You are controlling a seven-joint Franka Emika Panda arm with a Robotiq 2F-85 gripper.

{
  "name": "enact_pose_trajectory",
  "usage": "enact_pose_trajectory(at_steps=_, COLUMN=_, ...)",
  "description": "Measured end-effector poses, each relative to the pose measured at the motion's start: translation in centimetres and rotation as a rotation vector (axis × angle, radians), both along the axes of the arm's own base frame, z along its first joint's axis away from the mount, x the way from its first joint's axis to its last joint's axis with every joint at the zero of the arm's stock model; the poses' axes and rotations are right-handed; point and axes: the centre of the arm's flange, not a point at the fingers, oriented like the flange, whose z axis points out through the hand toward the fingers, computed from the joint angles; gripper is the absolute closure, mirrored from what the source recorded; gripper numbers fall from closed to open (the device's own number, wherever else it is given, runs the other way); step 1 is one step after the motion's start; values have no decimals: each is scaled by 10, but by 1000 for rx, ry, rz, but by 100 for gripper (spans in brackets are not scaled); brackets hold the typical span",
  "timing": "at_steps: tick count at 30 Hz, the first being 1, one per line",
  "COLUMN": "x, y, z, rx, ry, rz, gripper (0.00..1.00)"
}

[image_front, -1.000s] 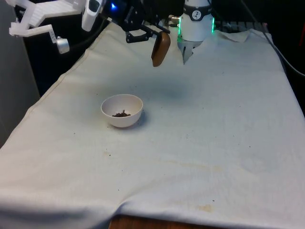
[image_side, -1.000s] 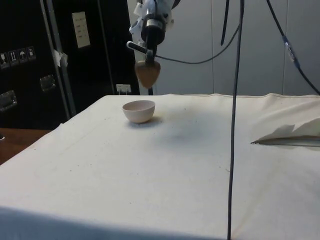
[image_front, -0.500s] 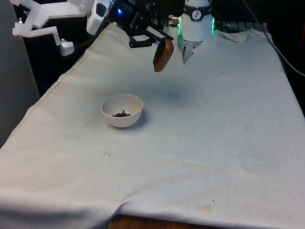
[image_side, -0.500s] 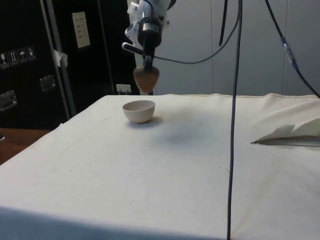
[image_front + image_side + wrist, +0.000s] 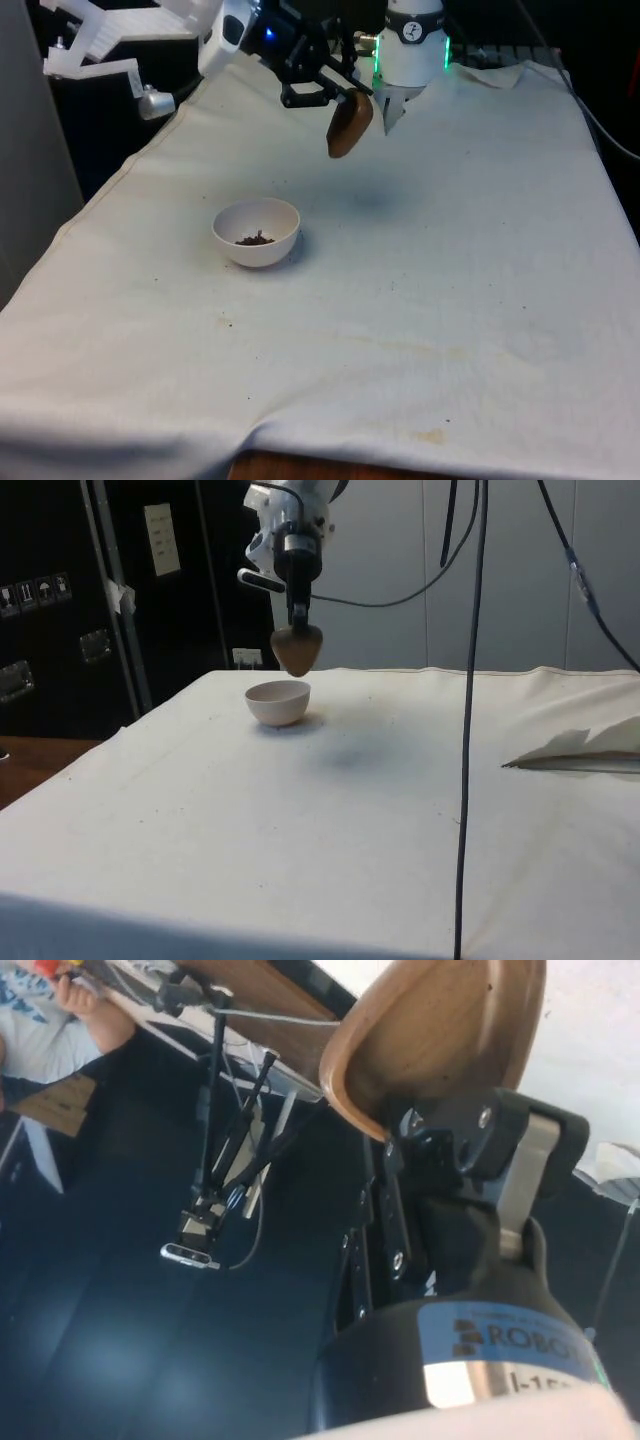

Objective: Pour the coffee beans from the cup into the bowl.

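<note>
Pincer (image 5: 335, 95) clamped on the rim of the brown wooden cup (image 5: 349, 124), held tilted in the air above the table (image 5: 480, 260), well off the cloth. White bowl (image 5: 256, 231), beans (image 5: 256, 239) already in its bottom, sits lower and toward the front view's left of the cup, nearer the camera. Cup looks empty; likely next a set-down on bare cloth clear of the bowl.

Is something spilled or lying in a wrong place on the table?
A few dark specks lie on the white cloth near the white bowl, possibly stray coffee beans. The gripper holds the brown cup tilted, beyond the bowl.
</note>
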Motion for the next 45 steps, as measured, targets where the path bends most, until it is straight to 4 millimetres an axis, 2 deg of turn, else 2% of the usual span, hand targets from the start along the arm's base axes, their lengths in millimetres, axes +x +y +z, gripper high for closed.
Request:
enact_pose_trajectory(at_steps=14, x=3, y=22, z=-8, rx=-70, ry=5, rz=29, gripper=98)
enact_pose_trajectory(at_steps=26, x=6, y=48, z=-24, rx=-133, ry=-10, rz=51, gripper=98)
enact_pose_trajectory(at_steps=45, x=9, y=70, z=-45, rx=-208, ry=-88, rz=39, gripper=98)
